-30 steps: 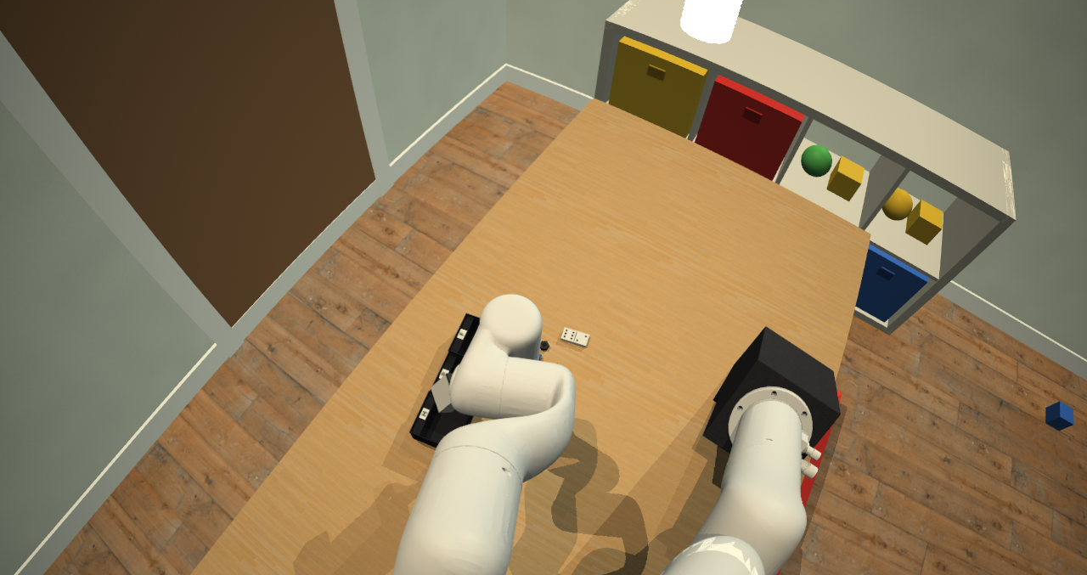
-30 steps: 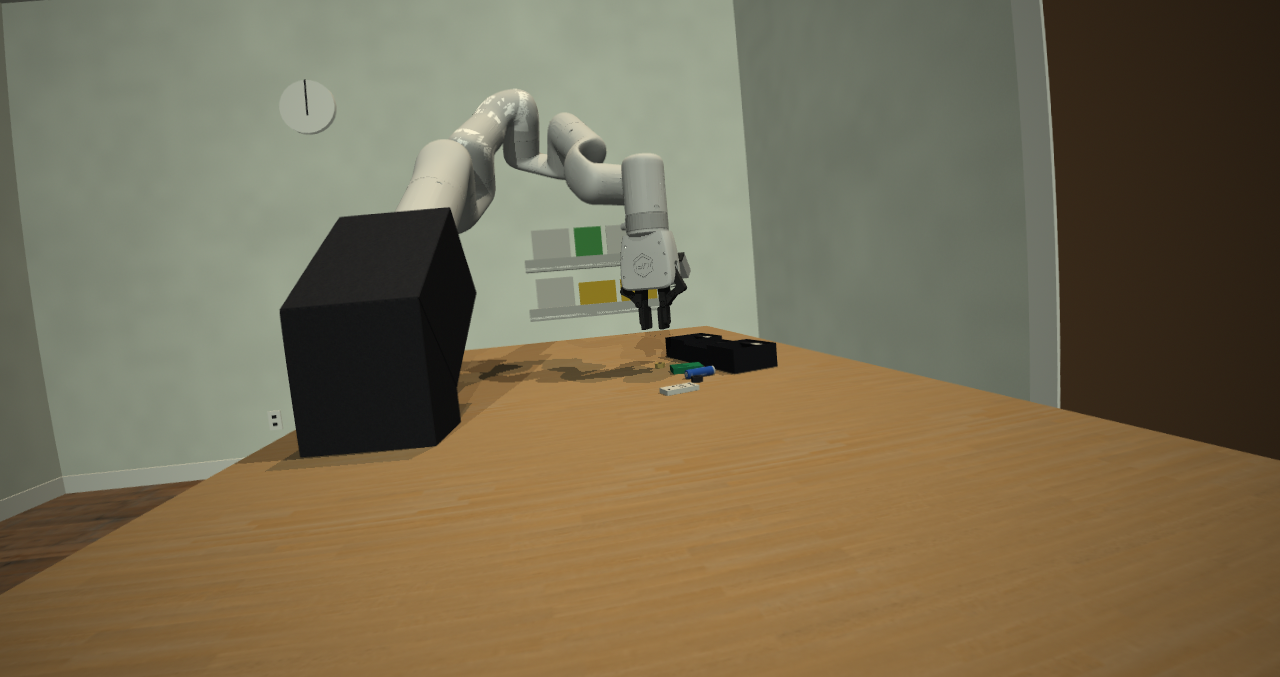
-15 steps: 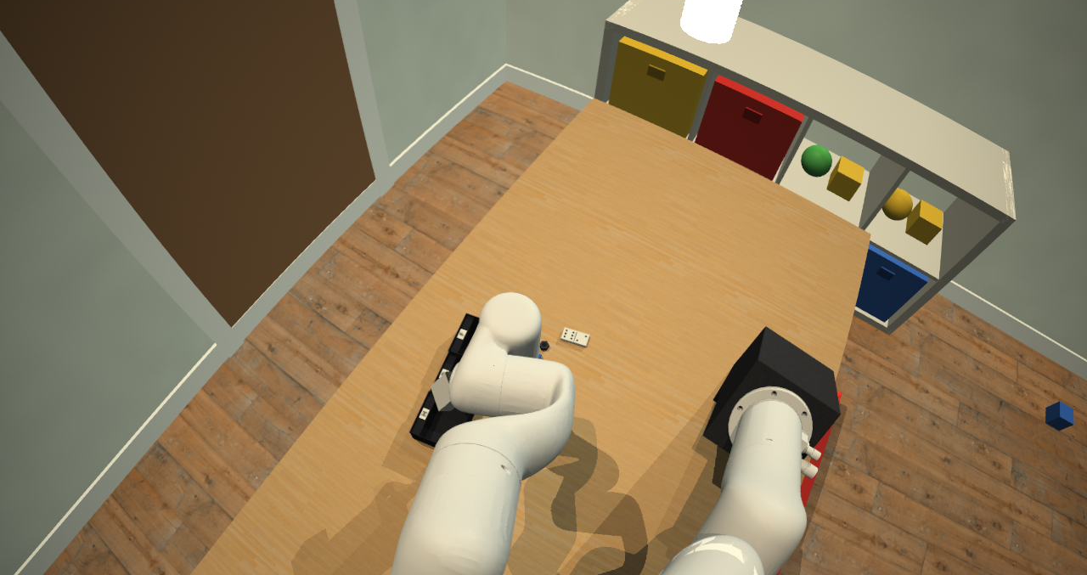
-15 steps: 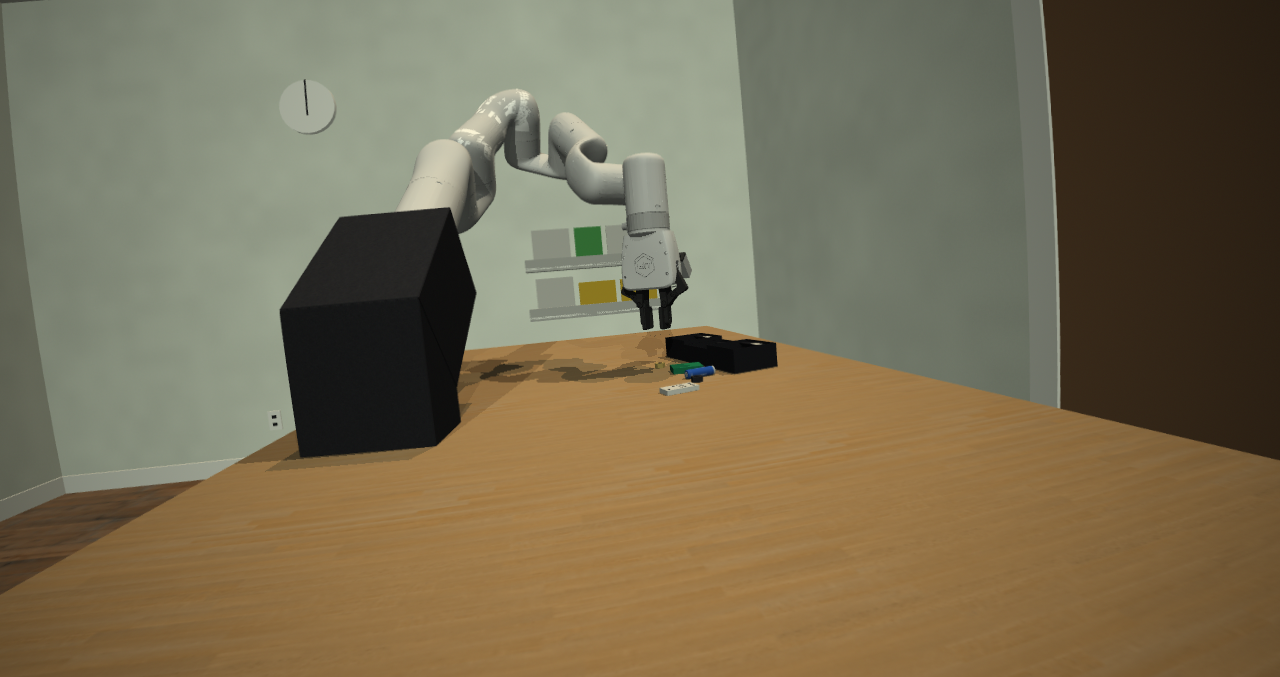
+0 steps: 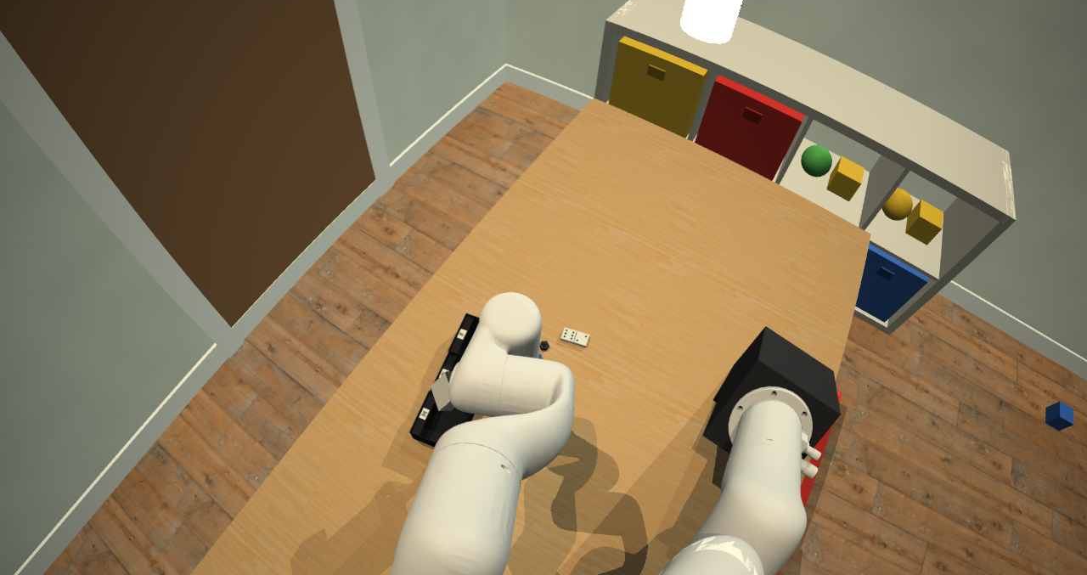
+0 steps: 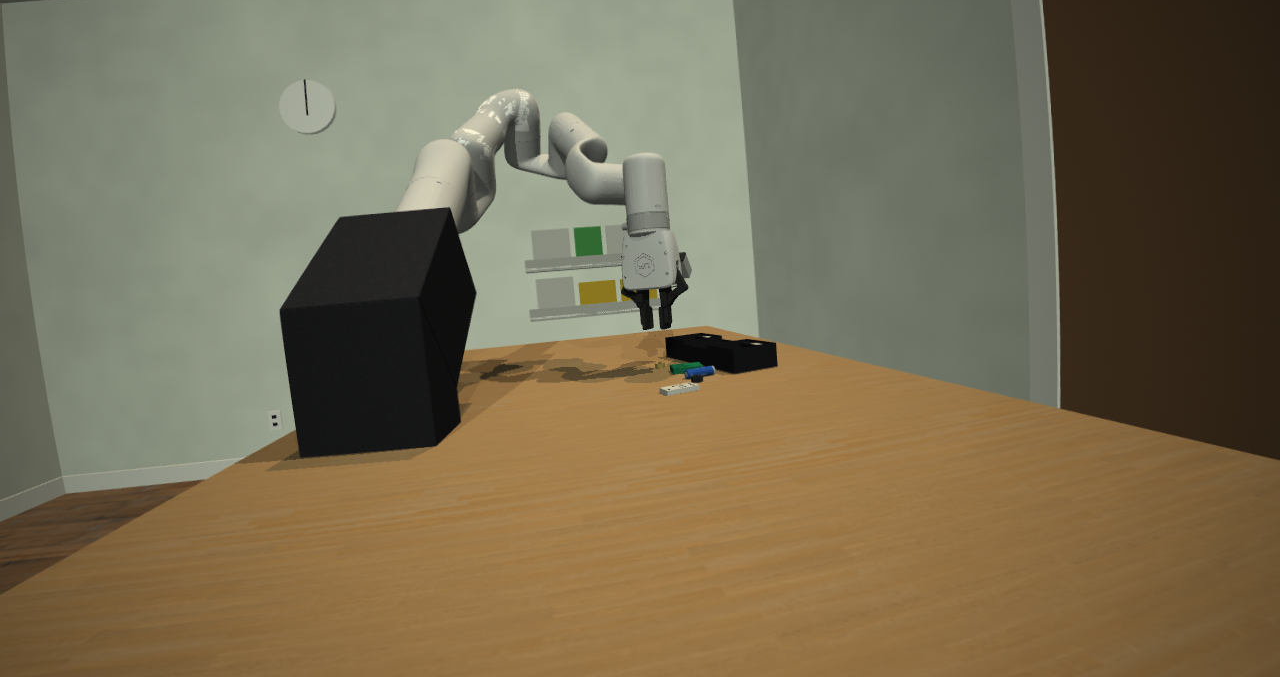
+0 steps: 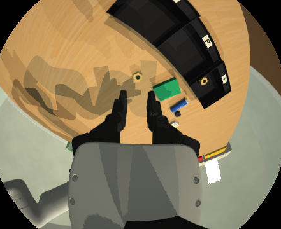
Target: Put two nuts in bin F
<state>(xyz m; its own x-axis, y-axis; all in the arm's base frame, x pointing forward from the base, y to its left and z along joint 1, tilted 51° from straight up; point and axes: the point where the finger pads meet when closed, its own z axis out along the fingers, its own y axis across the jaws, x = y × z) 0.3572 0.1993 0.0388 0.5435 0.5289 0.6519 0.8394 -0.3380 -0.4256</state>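
Three black bins stand in a row (image 7: 149, 10) (image 6: 721, 351) (image 5: 424, 425), labelled H, P and a third letter too small to read. One yellow nut (image 7: 204, 81) lies in that third, end bin (image 7: 215, 91). Another yellow nut (image 7: 137, 76) lies on the table just beyond my fingertips. My gripper (image 7: 137, 98) (image 6: 655, 322) hangs above the table beside the bins, fingers a little apart with nothing between them. In the top view the arm hides the gripper and most of the bins.
A green block (image 7: 165, 89) (image 6: 685, 367), a blue cylinder (image 7: 180, 104) (image 6: 699, 371), a small black piece (image 5: 543, 344) and a white domino (image 5: 575, 335) (image 6: 678, 389) lie near the bins. A big black box (image 5: 775, 378) (image 6: 375, 333) stands at the arm's base.
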